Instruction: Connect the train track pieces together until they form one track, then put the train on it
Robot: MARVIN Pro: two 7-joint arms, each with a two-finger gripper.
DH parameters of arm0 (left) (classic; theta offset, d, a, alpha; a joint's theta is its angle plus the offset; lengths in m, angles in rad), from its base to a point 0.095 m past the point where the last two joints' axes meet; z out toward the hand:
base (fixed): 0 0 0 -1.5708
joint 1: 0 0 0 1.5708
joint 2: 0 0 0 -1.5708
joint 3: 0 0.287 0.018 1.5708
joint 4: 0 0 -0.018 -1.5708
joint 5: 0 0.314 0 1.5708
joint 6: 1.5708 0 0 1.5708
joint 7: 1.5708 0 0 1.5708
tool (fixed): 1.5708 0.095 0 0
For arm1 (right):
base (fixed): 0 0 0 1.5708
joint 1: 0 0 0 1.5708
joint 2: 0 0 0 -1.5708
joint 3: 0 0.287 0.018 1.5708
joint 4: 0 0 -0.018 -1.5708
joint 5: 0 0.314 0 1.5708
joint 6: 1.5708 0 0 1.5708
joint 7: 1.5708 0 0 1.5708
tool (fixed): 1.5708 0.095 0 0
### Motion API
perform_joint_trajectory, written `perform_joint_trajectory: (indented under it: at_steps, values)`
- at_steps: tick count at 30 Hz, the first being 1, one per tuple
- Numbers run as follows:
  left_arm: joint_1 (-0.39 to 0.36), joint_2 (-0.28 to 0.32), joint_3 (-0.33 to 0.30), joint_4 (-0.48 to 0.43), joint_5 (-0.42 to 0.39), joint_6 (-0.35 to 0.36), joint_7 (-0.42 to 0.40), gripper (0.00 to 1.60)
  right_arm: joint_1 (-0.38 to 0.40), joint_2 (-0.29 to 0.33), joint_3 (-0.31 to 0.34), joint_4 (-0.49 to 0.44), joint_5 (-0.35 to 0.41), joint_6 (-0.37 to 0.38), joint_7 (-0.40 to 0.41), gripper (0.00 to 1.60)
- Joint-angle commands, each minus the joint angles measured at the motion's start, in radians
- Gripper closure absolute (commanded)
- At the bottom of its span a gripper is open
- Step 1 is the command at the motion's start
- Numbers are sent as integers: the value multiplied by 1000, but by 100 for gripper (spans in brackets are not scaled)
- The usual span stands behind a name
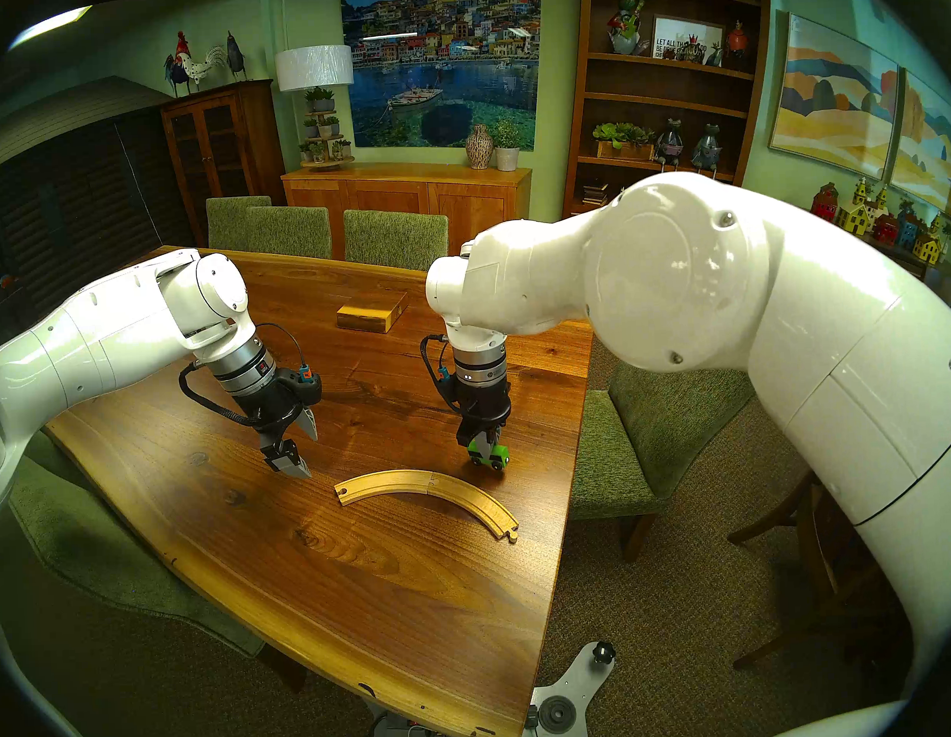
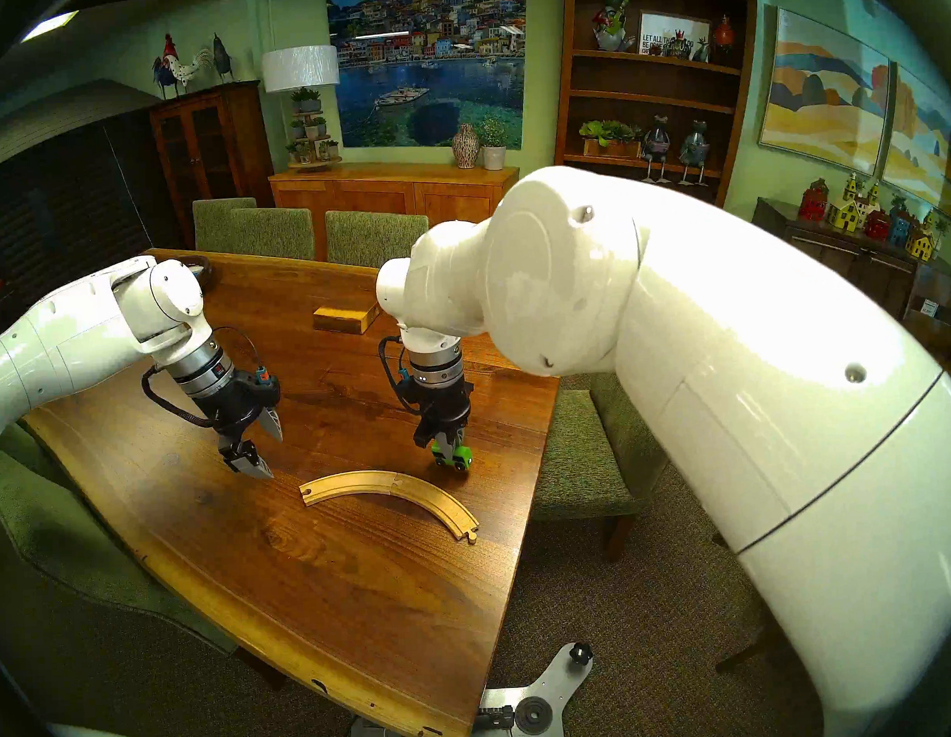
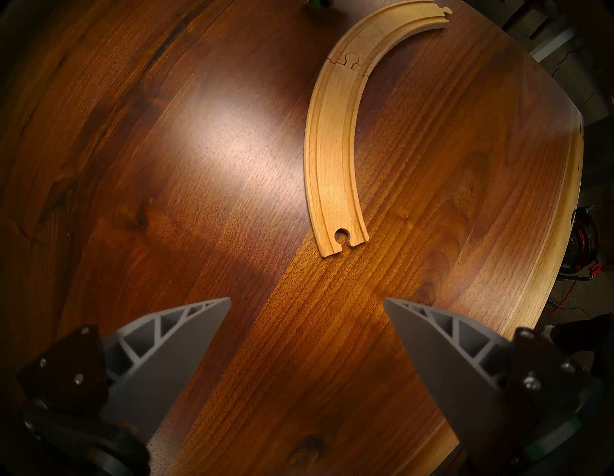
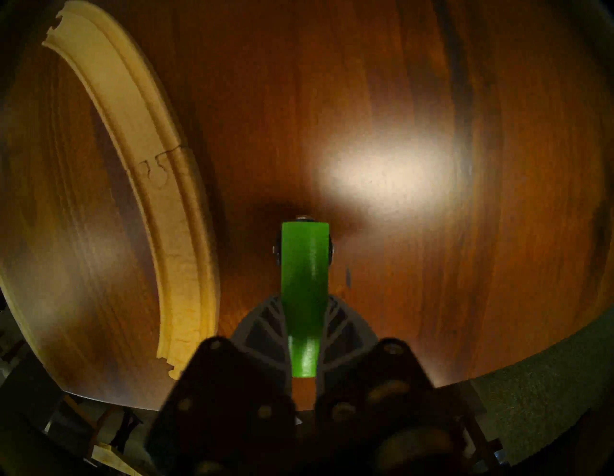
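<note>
Two pale wooden train track pieces lie joined as one curved track (image 1: 434, 488) (image 2: 397, 486) (image 3: 335, 146) (image 4: 166, 199) on the table, peg in socket at the middle. My right gripper (image 1: 484, 447) (image 2: 448, 448) is shut on the green train (image 1: 491, 456) (image 2: 455, 457) (image 4: 304, 286), holding it just above the table, behind the track's right half and off it. My left gripper (image 1: 303, 446) (image 2: 265, 448) (image 3: 307, 304) hangs open and empty above the table, left of the track's socket end.
A yellow-brown wooden box (image 1: 372, 311) (image 2: 345, 316) sits farther back on the wooden table (image 1: 362, 579). Green upholstered chairs (image 1: 653, 440) stand along the table's right and far sides. The table's right edge runs close to the track's peg end.
</note>
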Motion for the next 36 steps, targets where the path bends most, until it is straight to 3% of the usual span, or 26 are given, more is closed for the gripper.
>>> perform_joint_trajectory:
  at_steps: [1,10,11,12,14,16,22,28,29,36]
  values:
    - [-33,0,-23,-1,1,-1,3,0,117,39,34,-78,32,38,48,160]
    - [-33,-1,-23,-1,1,0,3,0,170,71,81,-173,61,38,1,160]
    - [-33,-1,-23,-1,1,0,3,0,183,74,88,-187,65,38,-3,160]
    - [-33,-1,-23,-1,1,0,3,0,247,76,94,-244,75,38,-10,160]
    - [-33,-1,-23,-1,1,0,3,0,258,79,103,-258,78,38,-13,160]
    - [-33,-1,-23,-1,1,0,3,0,216,85,116,-231,76,38,-16,160]
    - [-34,-1,-23,-1,1,1,3,0,254,109,160,-297,87,37,-33,160]
    - [-36,0,-24,-2,1,1,3,0,320,141,198,-403,96,23,-58,160]
    - [-36,0,-24,-2,1,1,3,0,300,150,210,-395,92,26,-63,160]
    - [-37,0,-25,-2,2,1,2,0,378,193,228,-538,125,-31,-136,160]
